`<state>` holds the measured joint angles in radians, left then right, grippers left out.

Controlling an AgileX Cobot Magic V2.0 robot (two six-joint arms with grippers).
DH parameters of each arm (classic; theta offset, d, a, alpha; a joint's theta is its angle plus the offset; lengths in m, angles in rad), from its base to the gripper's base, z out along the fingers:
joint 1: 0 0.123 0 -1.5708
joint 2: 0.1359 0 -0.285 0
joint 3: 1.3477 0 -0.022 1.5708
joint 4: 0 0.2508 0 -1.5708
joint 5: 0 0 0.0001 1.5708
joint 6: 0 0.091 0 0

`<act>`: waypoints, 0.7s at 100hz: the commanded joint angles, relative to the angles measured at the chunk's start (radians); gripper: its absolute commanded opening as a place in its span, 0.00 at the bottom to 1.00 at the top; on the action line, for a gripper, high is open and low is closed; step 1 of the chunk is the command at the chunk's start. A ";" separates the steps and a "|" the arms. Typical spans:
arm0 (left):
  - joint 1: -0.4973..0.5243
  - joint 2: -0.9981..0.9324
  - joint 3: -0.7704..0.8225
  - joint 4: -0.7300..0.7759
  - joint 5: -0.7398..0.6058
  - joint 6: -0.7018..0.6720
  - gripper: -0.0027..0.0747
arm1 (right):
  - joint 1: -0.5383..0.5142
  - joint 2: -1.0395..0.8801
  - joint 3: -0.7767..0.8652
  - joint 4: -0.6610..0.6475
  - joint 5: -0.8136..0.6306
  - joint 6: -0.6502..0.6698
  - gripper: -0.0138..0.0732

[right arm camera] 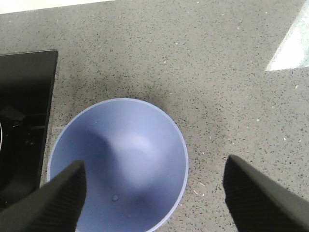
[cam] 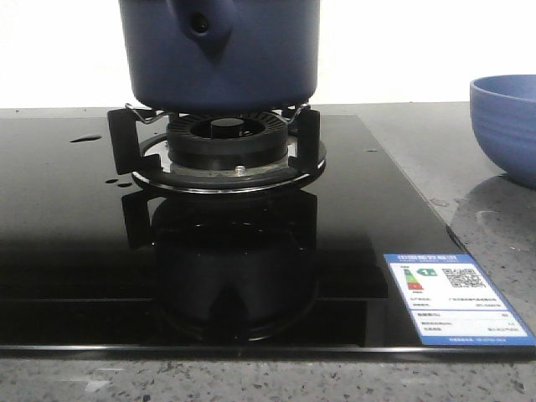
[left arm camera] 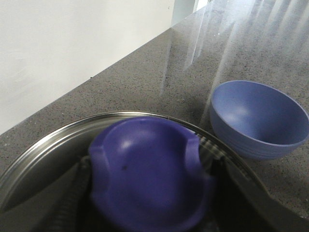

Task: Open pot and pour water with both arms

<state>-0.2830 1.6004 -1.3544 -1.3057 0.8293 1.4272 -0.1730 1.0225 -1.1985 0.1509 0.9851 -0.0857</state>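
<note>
While one pot (cam: 219,59) sits on the burner (cam: 219,146), the right hand (right arm camera: 154,193) gapes over one bowl (right arm camera: 120,159).

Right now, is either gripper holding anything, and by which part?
Left gripper grips the lid by its blue knob. Right gripper is open, holding nothing.

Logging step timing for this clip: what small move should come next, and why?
Probably the left pincer should lift the steel lid straight up by its blue knob, which sits between its fingers. The dark navy cylindrical pot sits on the burner stand, so pouring cannot start. The right pincer hangs open above the light blue bowl.
</note>
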 commanded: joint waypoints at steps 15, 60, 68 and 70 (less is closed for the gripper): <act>0.007 -0.067 -0.040 -0.091 -0.001 0.003 0.77 | -0.003 -0.016 -0.034 0.010 -0.052 -0.004 0.77; 0.310 -0.322 -0.040 -0.080 0.023 -0.254 0.34 | 0.060 -0.034 0.004 0.259 -0.258 -0.090 0.35; 0.355 -0.362 -0.035 -0.051 0.027 -0.264 0.02 | 0.060 -0.062 0.062 0.373 -0.357 -0.187 0.13; 0.363 -0.374 -0.030 -0.042 0.027 -0.262 0.01 | 0.060 -0.073 0.081 0.406 -0.377 -0.219 0.07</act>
<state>0.0445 1.2902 -1.3619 -1.3151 0.8527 1.1950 -0.1152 0.9938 -1.1414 0.4283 0.7660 -0.2001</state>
